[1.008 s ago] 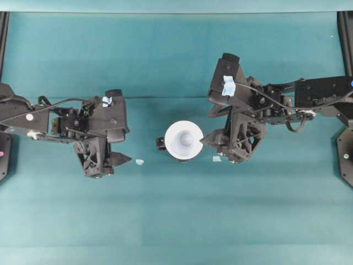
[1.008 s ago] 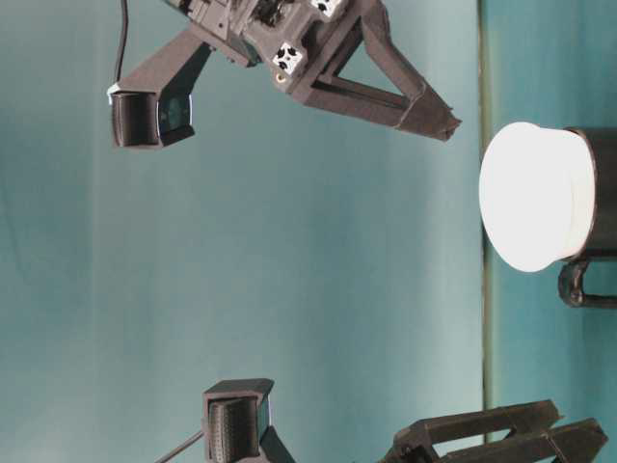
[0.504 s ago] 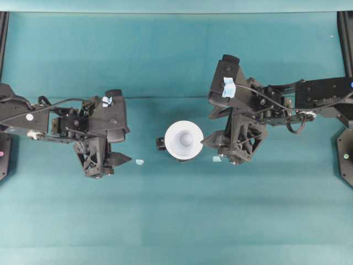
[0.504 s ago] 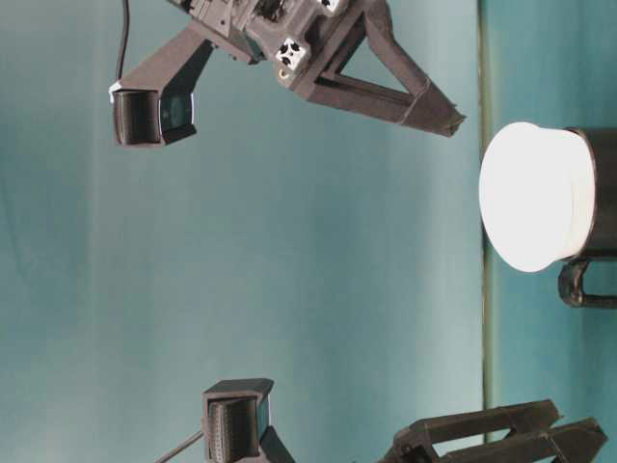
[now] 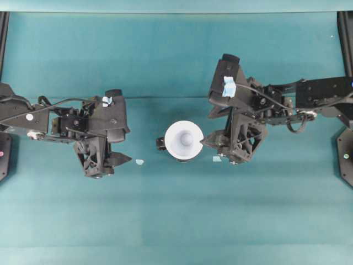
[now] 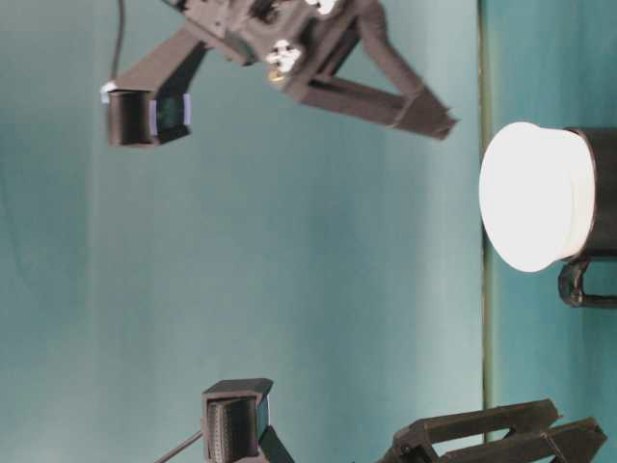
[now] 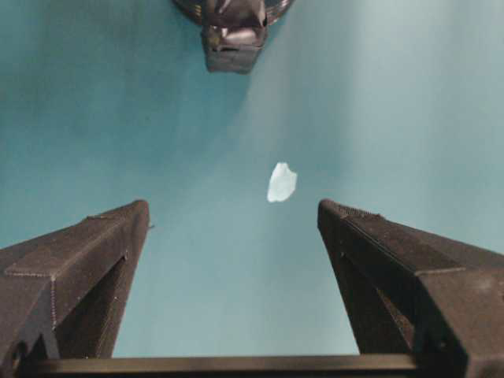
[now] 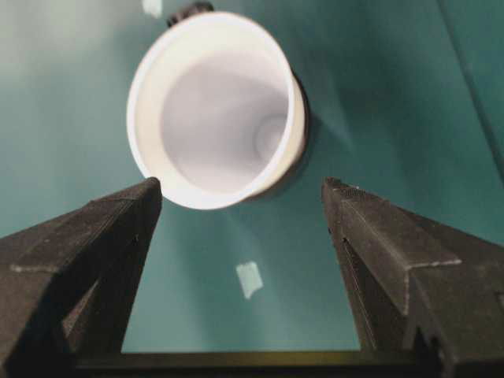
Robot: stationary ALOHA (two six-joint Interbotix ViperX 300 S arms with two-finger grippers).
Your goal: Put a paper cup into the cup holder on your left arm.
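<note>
From the right wrist view, the right claw (image 8: pixel 240 193) is spread wide and empty, tilted down just above and to the side of the paper cup (image 8: pixel 216 106), which already sits in the cup holder (image 5: pixel 161 144) mid-tabletop (image 5: pixel 176 221). A forward nudge could topple both. Farther off, the left claw (image 7: pixel 232 213) hangs spread, empty.

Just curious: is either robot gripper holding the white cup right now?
No, the paper cup sits in the cup holder, with both grippers open and apart.
</note>
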